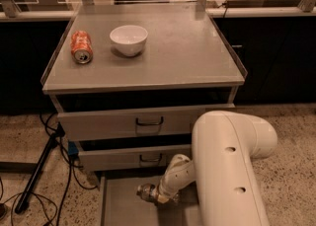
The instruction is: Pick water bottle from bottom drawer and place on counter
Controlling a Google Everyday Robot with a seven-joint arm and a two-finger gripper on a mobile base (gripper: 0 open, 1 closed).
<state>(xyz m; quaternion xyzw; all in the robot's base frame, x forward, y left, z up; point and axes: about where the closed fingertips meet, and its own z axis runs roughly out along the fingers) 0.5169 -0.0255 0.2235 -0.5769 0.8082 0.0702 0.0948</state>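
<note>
The tool (147, 192) sits low in the bottom drawer (121, 209), at the tip of the arm (227, 170). There it holds a small greyish object. The arm's broad link hides the drawer's right side, and the lower edge cuts off both drawer and arm.

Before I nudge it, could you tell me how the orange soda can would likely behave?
Lying on its side, the soda can probably rolls; the counter rim beside it might stop it. The end effector is in the bottom drawer.
</note>
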